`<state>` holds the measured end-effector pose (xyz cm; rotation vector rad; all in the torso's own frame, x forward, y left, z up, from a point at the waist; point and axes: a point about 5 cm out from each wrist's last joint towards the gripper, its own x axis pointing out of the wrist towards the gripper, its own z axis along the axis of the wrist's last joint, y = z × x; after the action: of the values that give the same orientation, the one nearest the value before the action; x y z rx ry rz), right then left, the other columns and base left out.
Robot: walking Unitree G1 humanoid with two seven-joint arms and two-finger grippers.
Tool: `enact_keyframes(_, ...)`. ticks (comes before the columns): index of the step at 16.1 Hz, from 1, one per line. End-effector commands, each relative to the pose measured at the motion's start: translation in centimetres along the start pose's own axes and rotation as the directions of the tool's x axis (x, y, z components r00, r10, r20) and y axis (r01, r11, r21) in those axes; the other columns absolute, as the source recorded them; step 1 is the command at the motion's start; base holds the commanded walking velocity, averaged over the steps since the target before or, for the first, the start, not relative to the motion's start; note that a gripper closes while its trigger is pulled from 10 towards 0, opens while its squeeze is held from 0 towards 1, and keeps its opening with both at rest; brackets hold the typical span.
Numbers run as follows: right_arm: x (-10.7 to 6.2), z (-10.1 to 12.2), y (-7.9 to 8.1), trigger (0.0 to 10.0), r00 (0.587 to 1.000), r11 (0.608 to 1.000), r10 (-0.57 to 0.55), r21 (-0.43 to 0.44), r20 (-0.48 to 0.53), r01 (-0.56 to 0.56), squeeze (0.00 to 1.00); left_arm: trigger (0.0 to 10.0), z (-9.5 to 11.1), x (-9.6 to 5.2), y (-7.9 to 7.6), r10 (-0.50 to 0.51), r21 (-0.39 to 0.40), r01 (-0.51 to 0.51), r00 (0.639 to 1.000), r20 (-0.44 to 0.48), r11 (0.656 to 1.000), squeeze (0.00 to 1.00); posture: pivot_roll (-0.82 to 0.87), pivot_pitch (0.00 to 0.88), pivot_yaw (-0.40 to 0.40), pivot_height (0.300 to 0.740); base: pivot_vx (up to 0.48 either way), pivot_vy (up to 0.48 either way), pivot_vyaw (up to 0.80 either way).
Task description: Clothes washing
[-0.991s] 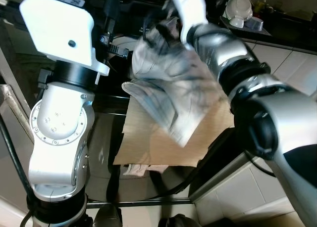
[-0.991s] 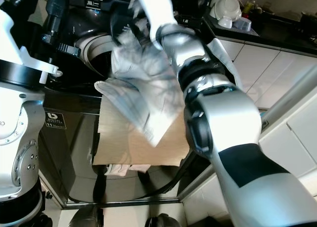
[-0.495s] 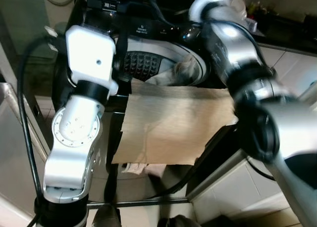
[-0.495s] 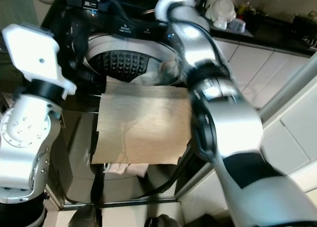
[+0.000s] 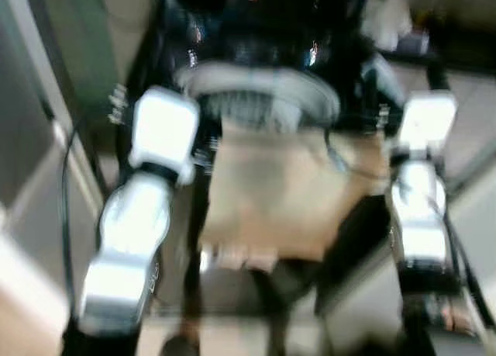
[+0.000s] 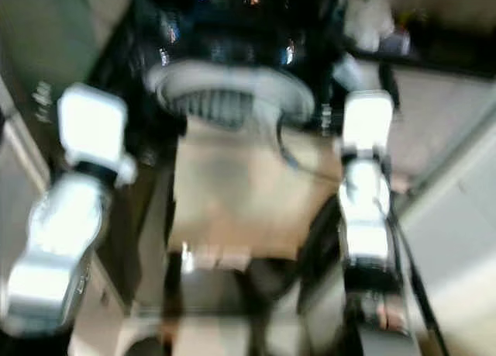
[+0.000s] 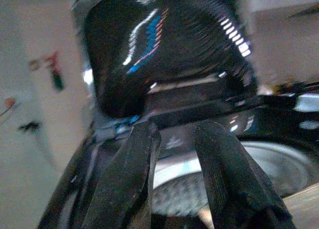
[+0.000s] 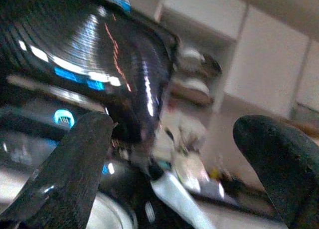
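The picture is blurred. A black top-loading washing machine stands ahead, its lid (image 7: 164, 54) raised and its pale drum rim (image 5: 256, 88) showing. A tan cardboard sheet (image 5: 287, 193) lies across the machine's front, with a bit of pale cloth (image 5: 236, 257) under its near edge. My left arm (image 5: 147, 193) and right arm (image 5: 418, 185) are held on either side of the sheet. My left gripper (image 7: 177, 131) points at the lid and drum, fingers a narrow gap apart, holding nothing. My right gripper (image 8: 174, 124) stands wide open and empty before the lid (image 8: 89, 54).
White dishes (image 5: 387, 19) sit on a dark counter at the back right. White cabinet fronts (image 5: 473, 139) run along the right, close to my right arm. A pale wall and door frame (image 5: 46, 123) close in on the left.
My right arm, which held a grey-white garment over the drum and then reached to the machine's back, has drawn back beside the cardboard, without the garment. The whole view has shifted and blurred.
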<state>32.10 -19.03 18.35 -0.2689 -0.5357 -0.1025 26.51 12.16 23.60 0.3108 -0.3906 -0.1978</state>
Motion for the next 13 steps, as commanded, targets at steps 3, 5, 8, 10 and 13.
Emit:
enact_keyframes(3, -2.4, -2.9, 1.7, 10.0, 0.982, 0.989, 0.015, 0.147, -0.191, 0.014, 0.0, 10.0, -2.3, -0.1, -0.7, -0.028, 0.011, 0.029, 0.996, -0.085, 1.0, 0.0, 0.0, 0.0, -0.062, 0.726, 0.0, 0.0, 0.0)
enact_keyframes(5, -3.3, -3.3, 2.7, 10.0, 0.974, 0.985, 0.065, 0.172, -0.217, -0.027, 0.0, 10.0, -3.6, -0.6, -0.8, -0.003, -0.023, 0.0, 0.99, -0.141, 1.0, 0.0, 0.01, 0.0, -0.057, 0.726, 0.0, 0.0, 0.0)
enact_keyframes(8, -3.5, -3.4, 3.5, 10.0, 0.974, 0.983, 0.069, 0.182, -0.216, -0.03, 0.0, 10.0, -5.0, -0.7, -0.7, 0.037, -0.076, -0.053, 0.979, -0.203, 0.996, 0.0, 0.03, 0.0, -0.023, 0.726, 0.0, 0.0, 0.0)
enact_keyframes(10, -2.8, -2.9, 3.9, 10.0, 0.977, 0.98, 0.075, 0.197, -0.198, -0.036, 0.0, 10.0, -5.5, -0.6, -0.6, 0.046, -0.091, -0.067, 0.975, -0.217, 0.994, 0.0, 0.03, 0.0, -0.014, 0.726, 0.0, 0.0, 0.0)
enact_keyframes(13, -1.9, -2.6, 4.3, 10.0, 0.978, 0.976, 0.096, 0.212, -0.186, -0.056, 0.0, 10.0, -6.2, -0.5, -0.6, 0.061, -0.124, -0.093, 0.968, -0.244, 0.988, 0.0, 0.02, 0.0, -0.009, 0.726, -0.18, 0.0, 0.0)
